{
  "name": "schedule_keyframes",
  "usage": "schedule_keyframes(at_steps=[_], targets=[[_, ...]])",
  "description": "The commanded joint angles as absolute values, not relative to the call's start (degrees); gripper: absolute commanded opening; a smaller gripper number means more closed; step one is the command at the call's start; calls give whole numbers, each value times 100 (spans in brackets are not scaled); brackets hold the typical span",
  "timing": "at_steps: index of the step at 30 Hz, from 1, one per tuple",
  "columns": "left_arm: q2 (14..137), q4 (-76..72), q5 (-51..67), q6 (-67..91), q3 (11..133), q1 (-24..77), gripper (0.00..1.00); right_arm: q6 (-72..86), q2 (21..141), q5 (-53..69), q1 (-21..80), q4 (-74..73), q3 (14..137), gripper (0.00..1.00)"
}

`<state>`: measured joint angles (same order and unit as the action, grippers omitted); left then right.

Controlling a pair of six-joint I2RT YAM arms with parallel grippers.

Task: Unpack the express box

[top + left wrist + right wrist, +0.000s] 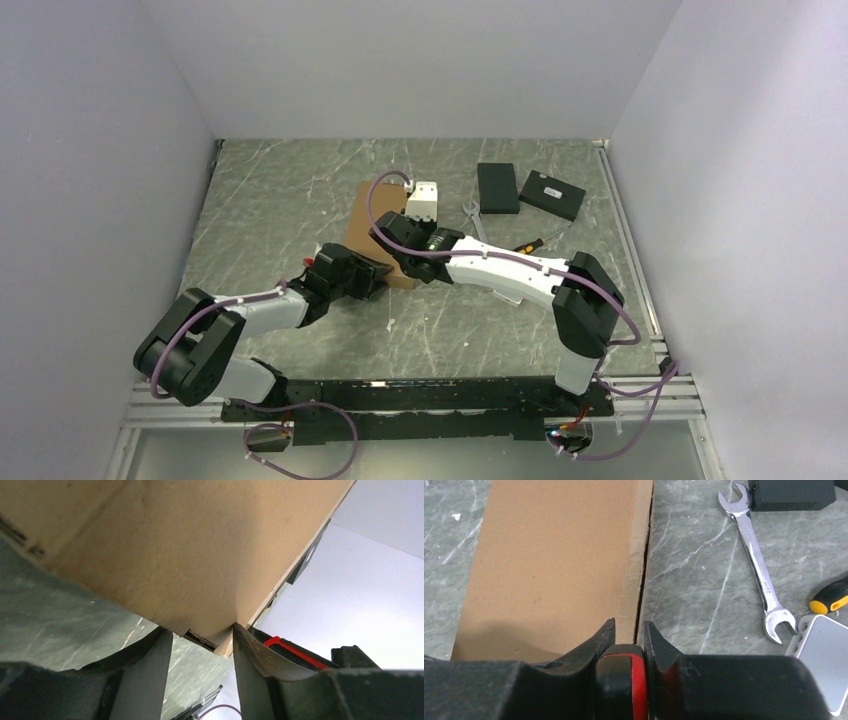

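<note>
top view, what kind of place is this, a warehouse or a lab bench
Most likely a lab test cell, not a warehouse: plain white walls box in a marble-patterned table, and two arms are bolted to a rail at its near edge.

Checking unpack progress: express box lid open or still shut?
Shut, or nearly: in the right wrist view the express box lid lies flat, only a thin dark seam along its right edge. Contents not visible.

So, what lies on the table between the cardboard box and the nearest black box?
A silver wrench lies there, on the bare table between the cardboard box and the black box. The right wrist view shows it best.
</note>
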<state>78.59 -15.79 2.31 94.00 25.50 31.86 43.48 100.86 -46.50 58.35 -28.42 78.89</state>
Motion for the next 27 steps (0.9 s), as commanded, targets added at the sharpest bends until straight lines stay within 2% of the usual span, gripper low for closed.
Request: schedule_keyframes(at_steps=[1,5,9,11,13,15,22,27], targets=[[7930,-2385,316,9436,2497,3169,50,4234,9855,-4755,6038,-3014,7827,0],[7812,-2660,122,9685,2292,3173,49,4228,9798,-4887,6185,-2927,7790,0],[7638,-2958,15,9735,2193,3212,50,5053,10070,-5380,6258,-3690,8146,0],[7534,-2655,137,9495,2338,3248,54,5697,10303,-5628,6243,-4300,8463,0],[7389,-2379,205,9402,2328,3306,64,6104,10475,-5756,6228,-4696,8812,0],[7220,-2364,233,9333,2119,3329,69,6563,10644,-5873,6189,-5202,9083,0],[6684,-2669,603,9398,1296,3337,64,7066,10819,-6100,6048,-5473,9152,0],[5896,-1880,469,8876,1291,3333,73,7204,10720,-6171,5933,-5558,9163,0]])
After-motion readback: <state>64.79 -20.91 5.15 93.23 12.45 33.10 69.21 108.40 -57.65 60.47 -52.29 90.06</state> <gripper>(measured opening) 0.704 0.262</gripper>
